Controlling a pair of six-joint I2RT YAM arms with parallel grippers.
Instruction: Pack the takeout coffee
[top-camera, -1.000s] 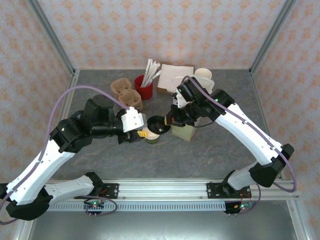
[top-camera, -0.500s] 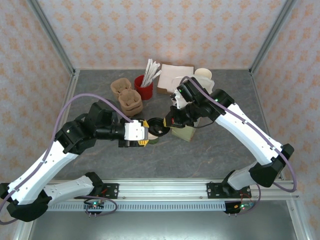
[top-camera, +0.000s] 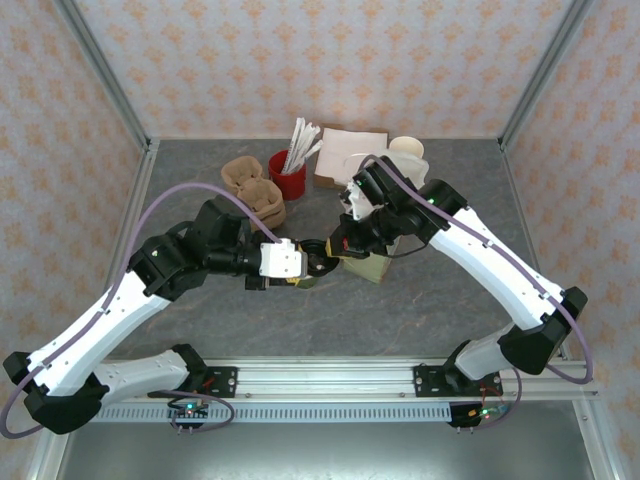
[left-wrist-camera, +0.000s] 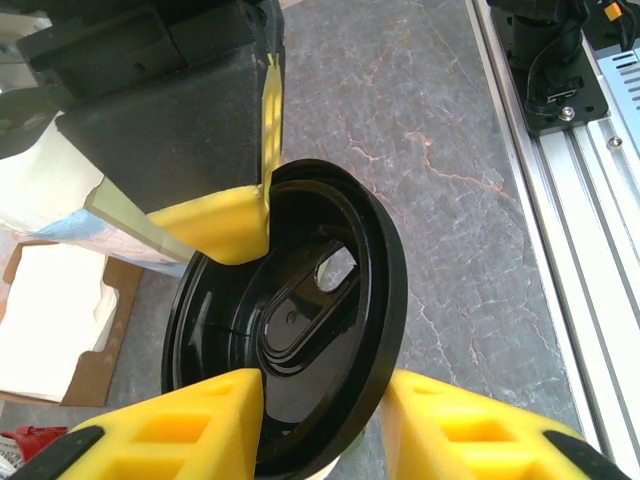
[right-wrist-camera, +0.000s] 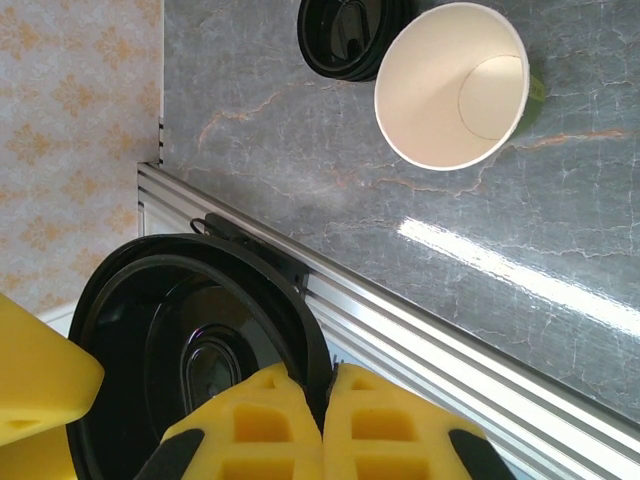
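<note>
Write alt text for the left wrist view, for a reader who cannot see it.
A round black lid sits in the centre, seen close up, its rim pinched at the upper left by the shut jaws of the right gripper. The yellow jaws of the left gripper flank it from below, over a grey marbled table with a metal rail at right.

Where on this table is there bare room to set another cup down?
Bare table runs along the near rail, in front of the paper bag. More lies between the cream cups and the right wall. Crowded: the back middle, with cup carriers, red cup and napkins.
</note>
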